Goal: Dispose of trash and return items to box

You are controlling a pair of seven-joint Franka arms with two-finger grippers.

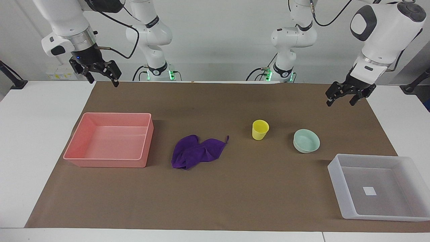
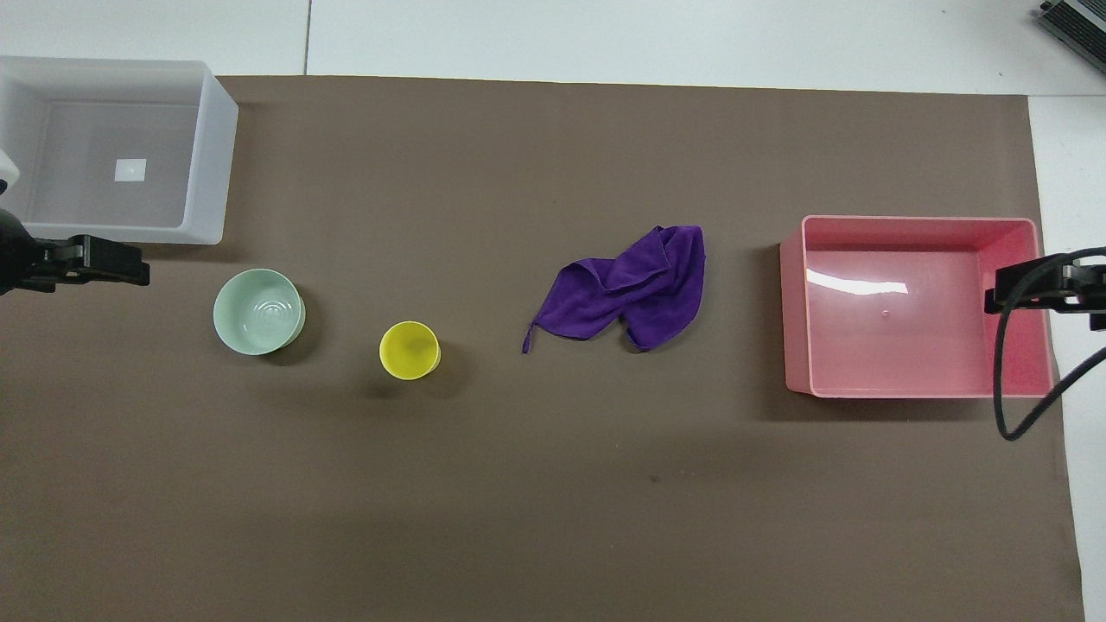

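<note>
Both end effectors, left [image 1: 349, 95] and right [image 1: 100, 74], hang spread and empty (waiting), purple rag [image 1: 196, 151] untouched beside pink tray [image 1: 147, 134].

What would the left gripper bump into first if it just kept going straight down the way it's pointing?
Probably only the brown mat. The left gripper hangs open, fingers aimed down, over bare mat near the table's edge. The mint bowl and whitish box seem to lie off that line, though depth is hard to judge.
</note>
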